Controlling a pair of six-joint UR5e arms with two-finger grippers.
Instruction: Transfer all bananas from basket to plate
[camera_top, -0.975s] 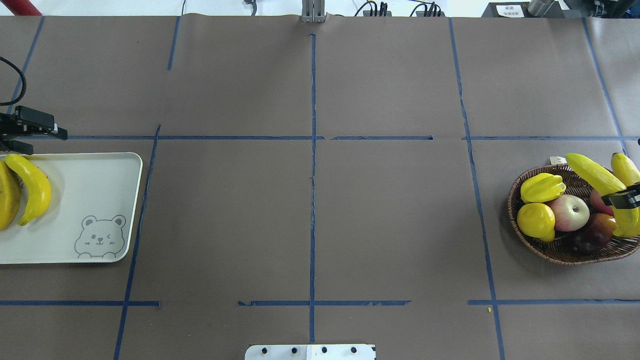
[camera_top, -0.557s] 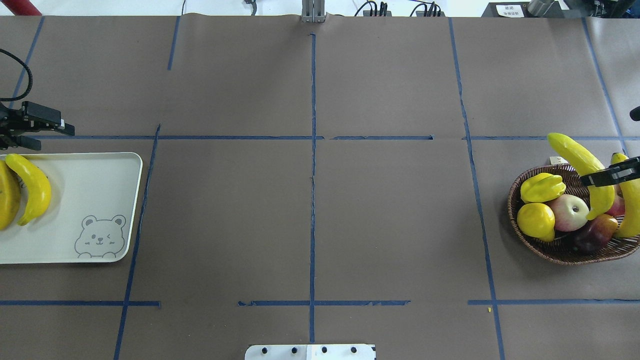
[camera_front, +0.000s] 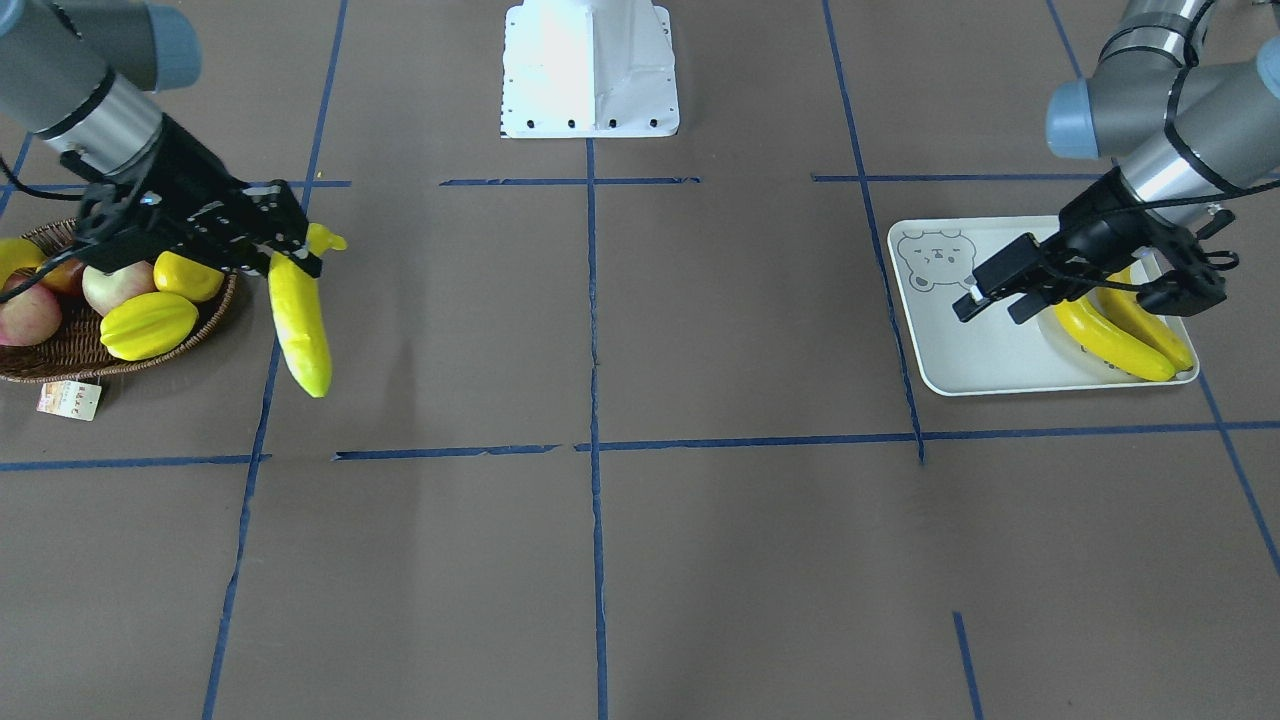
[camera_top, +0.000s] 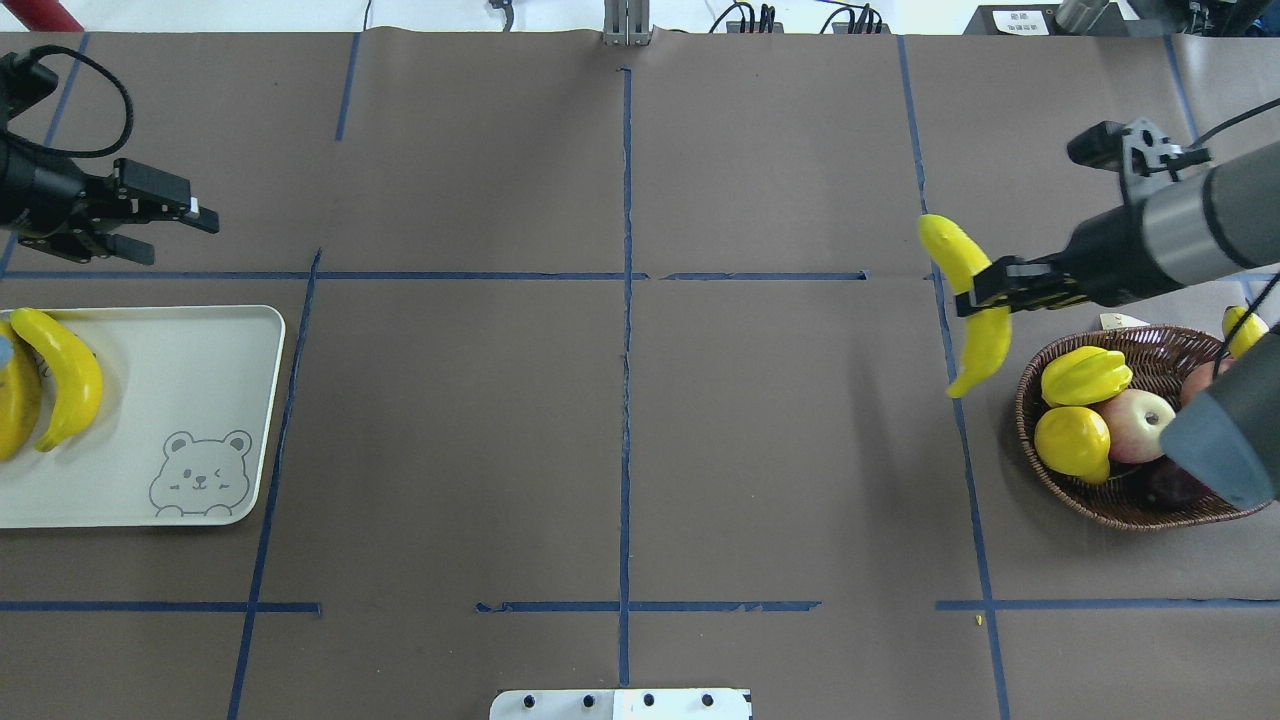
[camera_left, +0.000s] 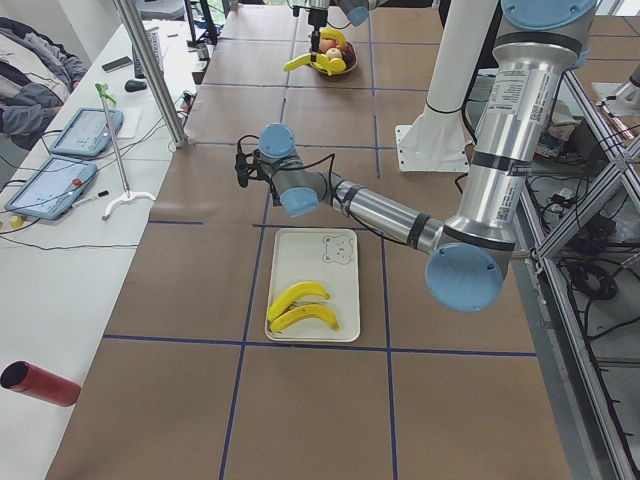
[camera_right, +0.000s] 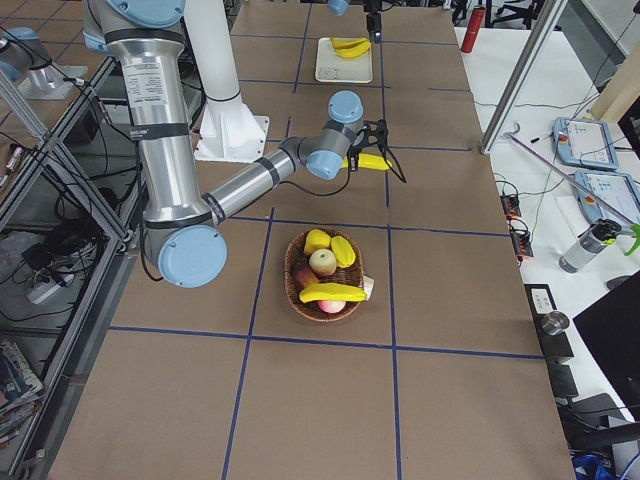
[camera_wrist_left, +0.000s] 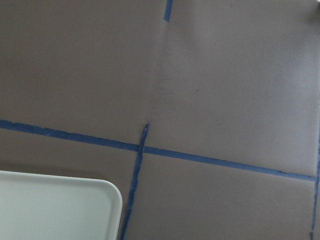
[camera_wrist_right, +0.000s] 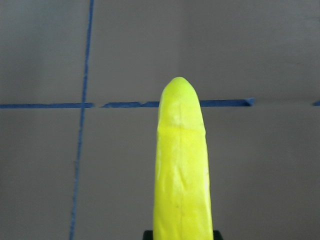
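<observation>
Right gripper (camera_top: 985, 290) pinches banana (camera_top: 947, 250) mid-length, just outside basket (camera_top: 1100, 505); glossy, likely stiff, light, could swivel. Left gripper (camera_top: 185, 242) parted, empty, far from basket.

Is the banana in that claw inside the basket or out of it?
Out: the right gripper holds the banana clear of the basket, above the table.

I see brown table (camera_top: 450, 150) gridded with blue tape (camera_top: 626, 400) | white desk (camera_left: 40, 290) with tablets (camera_left: 86, 131) past its left end | even light
</observation>
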